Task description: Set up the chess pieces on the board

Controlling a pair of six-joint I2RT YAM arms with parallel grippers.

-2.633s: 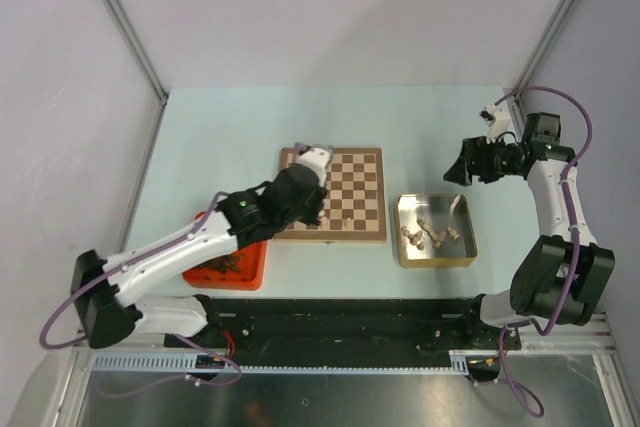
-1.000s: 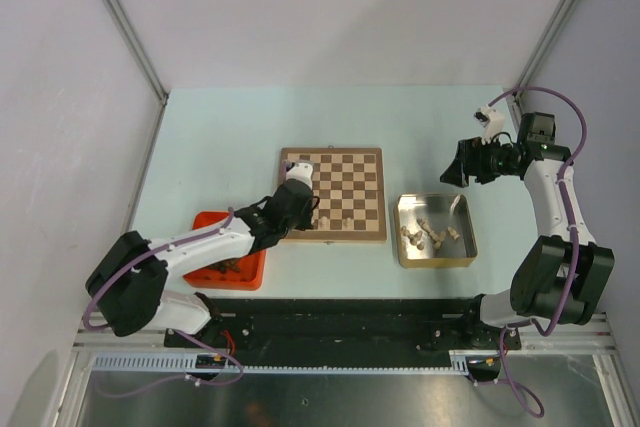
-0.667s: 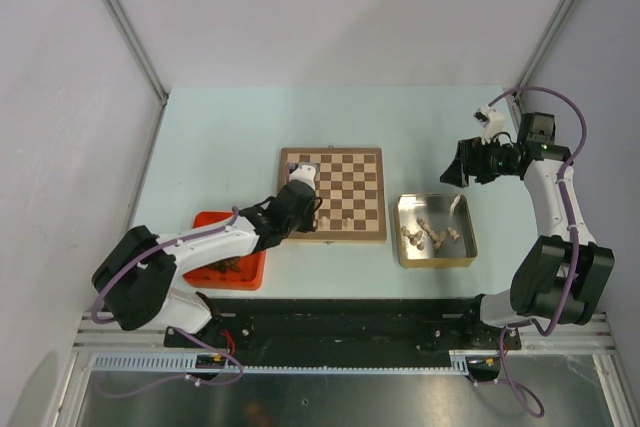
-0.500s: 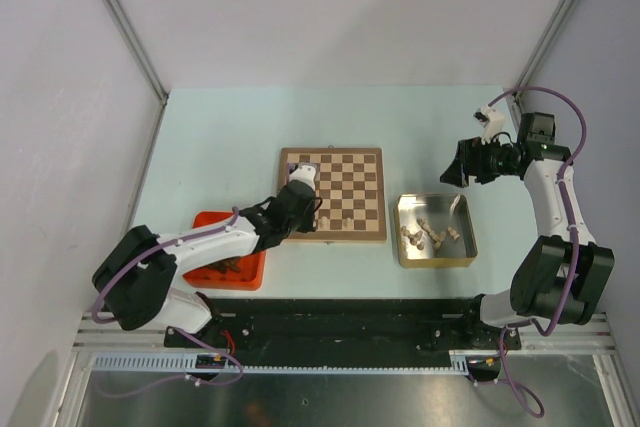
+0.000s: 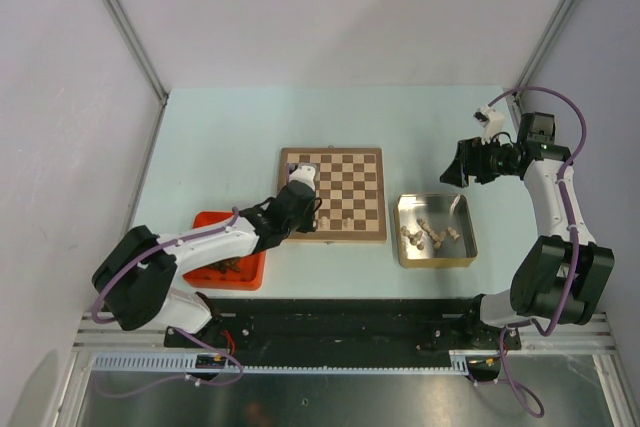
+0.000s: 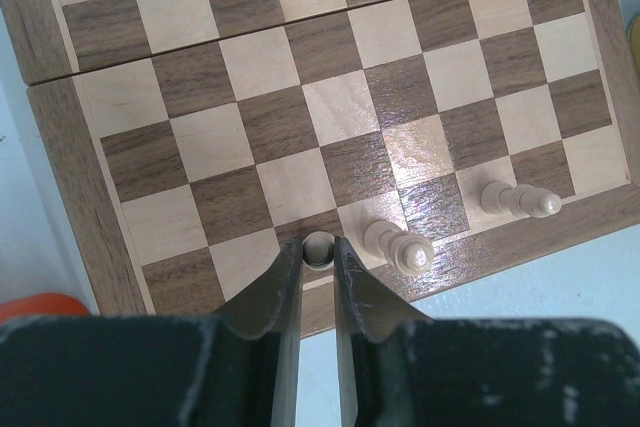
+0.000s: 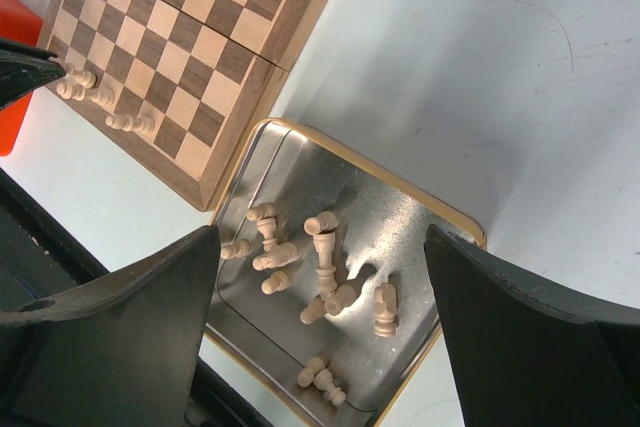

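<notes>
Evidently mid-placement: the left gripper [image 6: 318,255] pinches a pale pawn [image 6: 318,245] on the near row of the board [image 6: 250,137], beside two standing pieces [image 6: 400,245]. Next, release and lift straight up. Meanwhile the right gripper [image 7: 320,277] gapes wide.

The left hand [image 6: 318,265] sits low at the near rim of the board [image 6: 65,137], closed about one chess piece [image 6: 318,245]. Just to its right a second piece [image 6: 400,246] crowds that side, with a third piece [image 6: 518,200] farther along. The squares ahead of it lie bare. A red tray [image 6: 35,305] lies to its left. The right hand [image 5: 462,173], spread wide, hangs above a tin [image 7: 245,162] of loose pieces [image 7: 325,247], with bare worktop [image 7: 480,67] beyond.
</notes>
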